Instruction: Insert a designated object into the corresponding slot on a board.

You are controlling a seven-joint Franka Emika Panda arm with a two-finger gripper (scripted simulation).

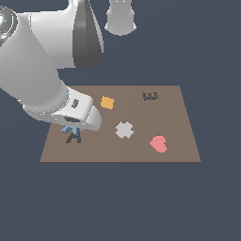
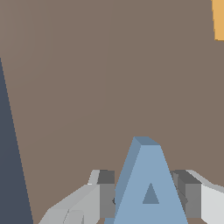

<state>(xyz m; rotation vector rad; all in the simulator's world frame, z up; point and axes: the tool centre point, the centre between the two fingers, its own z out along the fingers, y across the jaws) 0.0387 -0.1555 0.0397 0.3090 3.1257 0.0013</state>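
Observation:
The light-blue A-shaped block [image 2: 148, 188] stands between my two fingers [image 2: 105, 194], and my gripper [image 2: 146, 199] is shut on it. In the exterior view only a corner of the block [image 1: 65, 129] shows under the white hand, with the gripper [image 1: 70, 125] low over the brown board [image 1: 141, 150] near its corner on the exterior view's left. The dark A-shaped slot [image 1: 73, 138] lies on the board just in front of and below the block, partly covered by it. The wrist view does not show the slot.
An orange square [image 1: 107, 102], a grey cross [image 1: 124, 130] and a pink heart [image 1: 158, 143] lie on the board. A dark E-shaped recess [image 1: 150, 96] is at the far side. The board's edge [image 2: 8, 131] runs close beside the gripper.

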